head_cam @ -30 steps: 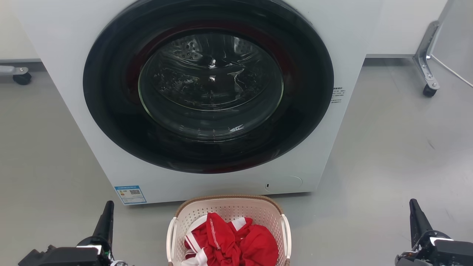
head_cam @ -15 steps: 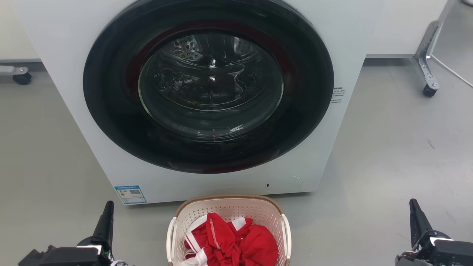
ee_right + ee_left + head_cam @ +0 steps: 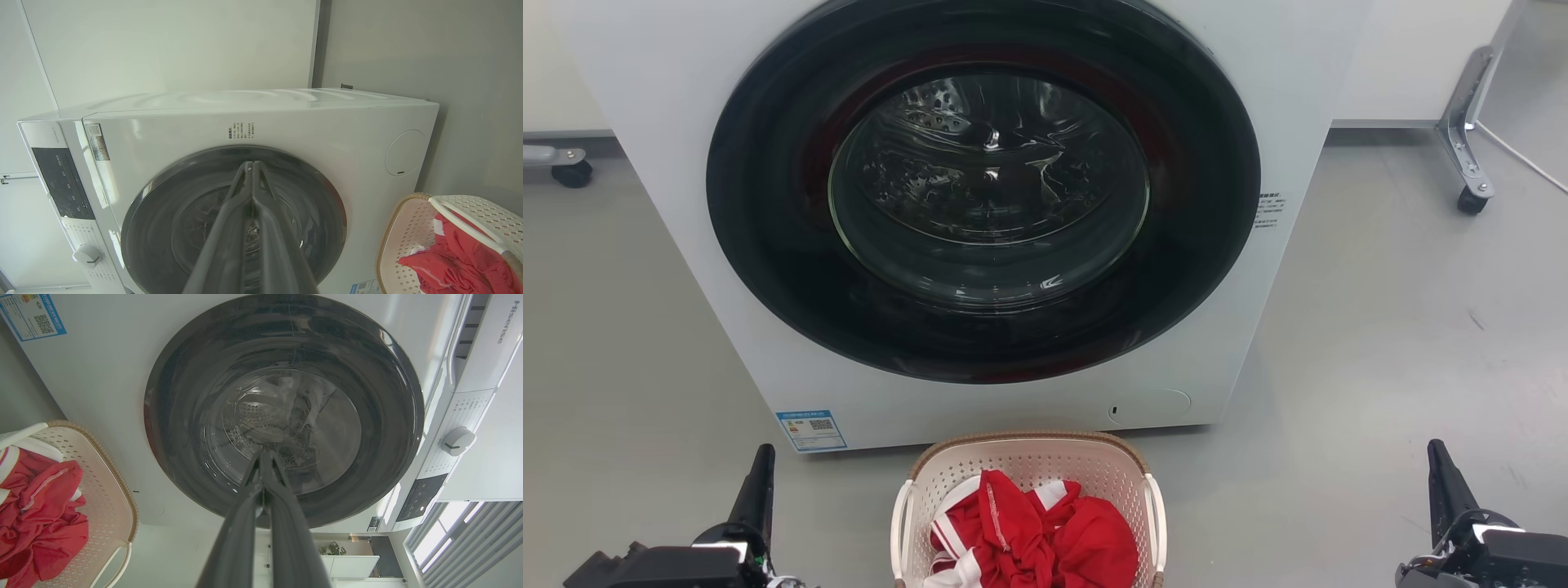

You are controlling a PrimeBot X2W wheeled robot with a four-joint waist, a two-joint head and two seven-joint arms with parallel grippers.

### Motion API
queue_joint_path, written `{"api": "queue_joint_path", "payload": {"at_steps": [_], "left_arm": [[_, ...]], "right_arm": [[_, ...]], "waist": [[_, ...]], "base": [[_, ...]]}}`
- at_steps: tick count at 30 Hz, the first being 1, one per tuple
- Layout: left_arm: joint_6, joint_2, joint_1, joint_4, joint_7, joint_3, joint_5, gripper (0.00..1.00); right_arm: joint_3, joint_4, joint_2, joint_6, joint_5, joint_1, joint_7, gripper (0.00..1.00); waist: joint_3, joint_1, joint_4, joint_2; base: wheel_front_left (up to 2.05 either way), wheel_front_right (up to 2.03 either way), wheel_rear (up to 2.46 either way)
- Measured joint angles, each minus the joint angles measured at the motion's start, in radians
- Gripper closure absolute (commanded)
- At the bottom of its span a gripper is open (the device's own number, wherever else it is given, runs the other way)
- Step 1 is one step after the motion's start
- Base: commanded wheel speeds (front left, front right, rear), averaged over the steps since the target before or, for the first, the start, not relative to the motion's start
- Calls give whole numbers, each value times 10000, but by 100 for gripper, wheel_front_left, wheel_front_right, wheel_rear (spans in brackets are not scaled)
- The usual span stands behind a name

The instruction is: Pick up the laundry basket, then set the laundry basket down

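Note:
The laundry basket (image 3: 1029, 461), cream perforated plastic with a brown woven rim and white side handles, stands on the floor at the bottom centre of the head view, right in front of the washing machine. Red and white clothes lie in it. My left gripper (image 3: 764, 453) is shut, well to the basket's left. My right gripper (image 3: 1436, 449) is shut, far off to its right. The left wrist view has the basket (image 3: 102, 490) at its left edge beside the shut left gripper (image 3: 265, 453). In the right wrist view the basket (image 3: 402, 237) is at the lower right of the shut right gripper (image 3: 251, 164).
The white washing machine (image 3: 645, 98) with its dark round door (image 3: 984, 188) shut rises straight ahead. Castered frame legs stand at the far right (image 3: 1470, 196) and far left (image 3: 568, 167). Grey floor lies on both sides of the basket.

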Motion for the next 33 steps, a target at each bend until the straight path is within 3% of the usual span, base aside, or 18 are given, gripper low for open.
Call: {"api": "queue_joint_path", "payload": {"at_steps": [33], "left_arm": [[0,0,0,6,0,0,0,100]], "right_arm": [[0,-4,0,0,2,0,0,100]], "waist": [[1,0,0,0]], "base": [[0,0,0]]}}
